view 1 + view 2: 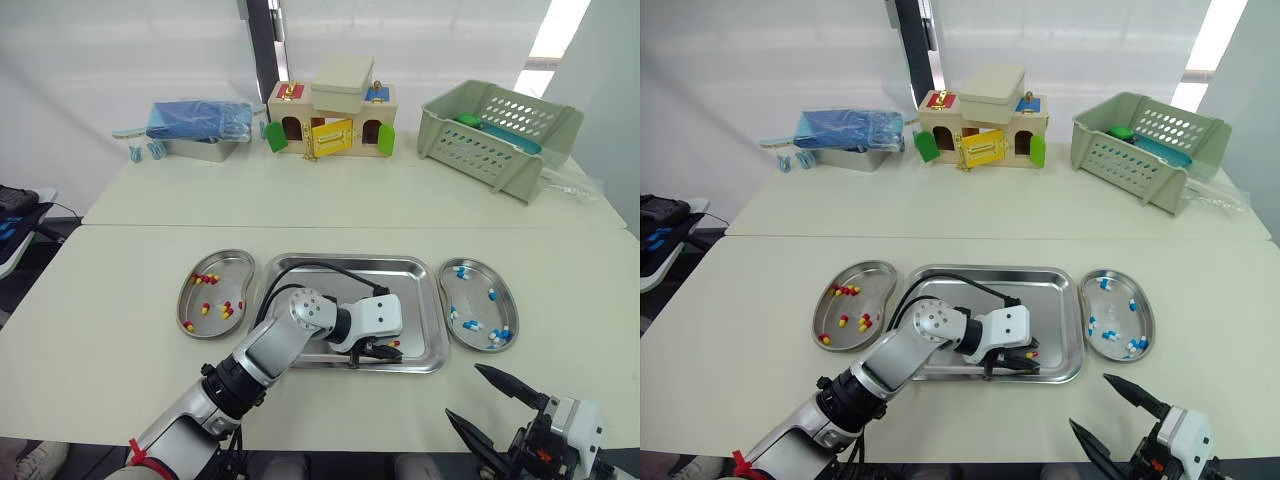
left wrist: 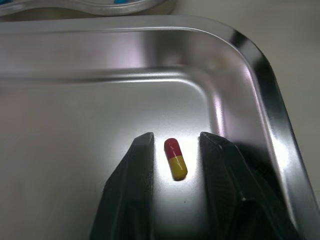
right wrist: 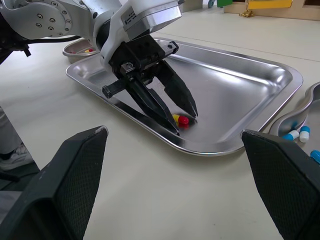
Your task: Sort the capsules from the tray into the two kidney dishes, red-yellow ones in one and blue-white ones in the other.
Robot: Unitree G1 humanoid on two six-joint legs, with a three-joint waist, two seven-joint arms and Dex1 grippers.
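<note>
A steel tray (image 1: 412, 288) lies in the middle of the table. In its near right corner my left gripper (image 1: 384, 350) is closing, its two black fingers on either side of a single red-yellow capsule (image 2: 175, 159) that rests on the tray floor, untouched. The left kidney dish (image 1: 187, 302) holds several red-yellow capsules (image 1: 207, 280). On the other side of the tray, the right kidney dish (image 1: 513, 303) holds several blue-white capsules (image 1: 472, 325). My right gripper (image 1: 463, 392) hovers open near the table's front edge, to the right of the tray's corner, with nothing in it.
At the back stand a steel box with a blue cover (image 1: 200, 125), a toy house (image 1: 335, 118) and a green basket (image 1: 495, 125). A black cable (image 1: 320, 266) runs over the tray to my left wrist.
</note>
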